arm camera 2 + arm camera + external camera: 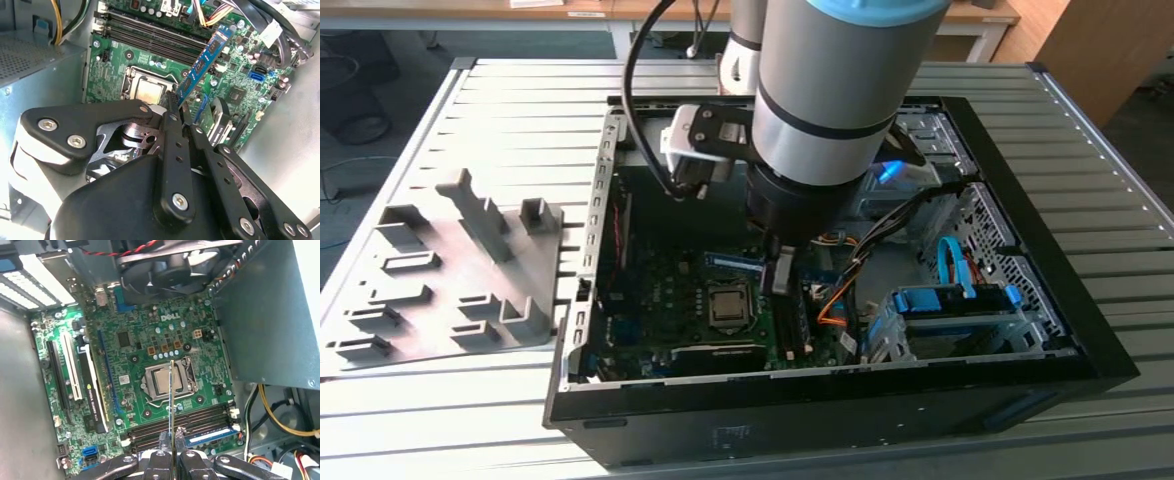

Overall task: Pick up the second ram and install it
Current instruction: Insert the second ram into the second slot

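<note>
My gripper [178, 109] is shut on the second ram [205, 62], a thin blue-green stick that juts out from the fingertips over the motherboard. In the first wrist view the second ram [172, 400] shows edge-on as a thin line, rising from the gripper [173, 444] across the processor socket [161, 381]. It hangs above the board, just off the row of black memory slots [175, 426]. Another blue stick [210, 435] sits in one of those slots. In the exterior view the gripper [778, 275] reaches down into the open computer case [1041, 300].
A grey slotted plastic tray [454, 270] lies on the slatted table at the exterior view's left. Inside the case are a fan [170, 265], expansion slots [75, 370], loose cables [280, 415] and a blue drive cage [947, 310]. The case walls stand close around the arm.
</note>
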